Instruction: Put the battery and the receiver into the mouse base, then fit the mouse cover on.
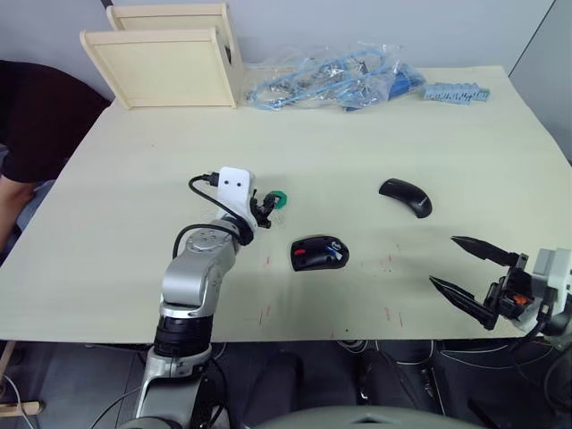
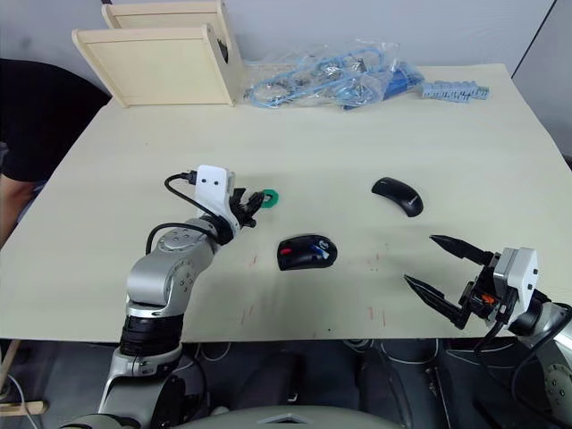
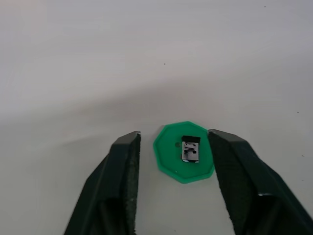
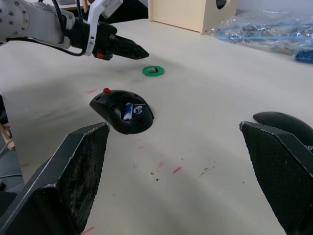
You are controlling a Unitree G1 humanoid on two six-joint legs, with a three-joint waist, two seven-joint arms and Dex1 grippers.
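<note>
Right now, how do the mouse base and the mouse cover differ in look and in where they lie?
The mouse base shows open inner parts, with blue and red inside, while the mouse cover is a plain glossy shell. The mouse base lies near the table's middle, closer to the left pincer; the mouse cover lies farther back and to the right, nearer the right pincer. Both are black, about mouse-sized, and rest free on the table.
</note>
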